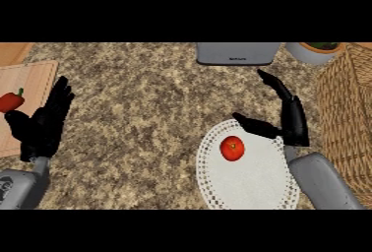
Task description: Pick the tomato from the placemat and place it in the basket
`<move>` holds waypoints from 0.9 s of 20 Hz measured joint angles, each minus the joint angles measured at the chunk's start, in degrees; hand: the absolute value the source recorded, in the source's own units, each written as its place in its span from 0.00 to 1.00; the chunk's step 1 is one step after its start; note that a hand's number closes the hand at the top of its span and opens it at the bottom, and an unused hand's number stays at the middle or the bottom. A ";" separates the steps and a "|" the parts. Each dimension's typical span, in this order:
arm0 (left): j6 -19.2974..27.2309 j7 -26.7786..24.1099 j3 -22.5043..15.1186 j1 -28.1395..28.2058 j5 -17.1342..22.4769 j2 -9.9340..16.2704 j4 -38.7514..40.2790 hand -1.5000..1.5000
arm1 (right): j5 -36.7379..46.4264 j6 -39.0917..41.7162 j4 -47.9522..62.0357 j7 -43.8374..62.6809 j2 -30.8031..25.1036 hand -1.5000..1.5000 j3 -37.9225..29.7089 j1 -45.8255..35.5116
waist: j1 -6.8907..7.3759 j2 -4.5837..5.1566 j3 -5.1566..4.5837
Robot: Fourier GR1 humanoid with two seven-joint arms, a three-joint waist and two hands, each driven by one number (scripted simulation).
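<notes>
A red tomato lies on the upper left part of a round white lace placemat. My right hand hovers just right of and above the tomato, fingers bent and curving in to the left, thumb stretched toward the tomato without touching it. It holds nothing. A woven wicker basket stands at the right edge, just right of that hand. My left hand rests open at the far left, fingers up, away from the tomato.
A wooden cutting board at the left edge carries a red pepper. A grey appliance stands at the back centre, with a potted plant to its right. The counter is speckled stone.
</notes>
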 measured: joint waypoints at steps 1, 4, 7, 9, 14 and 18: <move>0.26 0.10 -0.07 -0.25 -0.17 -0.43 0.43 0.50 | 2.18 -1.20 -0.33 3.50 -0.91 0.00 0.32 -1.14 | -0.28 -0.05 -0.02; 0.43 -0.26 0.00 0.80 -0.44 -0.73 0.61 0.50 | 6.92 0.95 -2.96 14.47 -5.85 0.00 2.57 -2.01 | -1.01 -0.43 -0.14; 0.52 0.13 0.36 0.91 -0.46 -0.56 0.85 0.50 | 8.64 9.28 -4.57 23.47 -11.68 0.00 5.48 -3.36 | -1.32 -0.61 -0.24; 0.61 0.72 0.61 0.79 -0.36 -0.37 0.63 0.50 | 8.10 16.15 -6.28 28.63 -15.12 0.00 7.52 -3.76 | -1.50 -0.74 -0.26; 0.25 -0.04 1.21 1.86 -0.29 -0.59 0.45 0.50 | 2.26 31.32 -15.52 41.99 -21.06 0.00 9.31 -5.12 | -1.58 -0.67 -0.14; 0.10 1.68 1.58 0.52 -1.10 -1.06 -0.01 0.50 | -2.34 38.13 -22.39 50.69 -22.42 0.00 7.40 -5.42 | -1.13 -0.31 0.00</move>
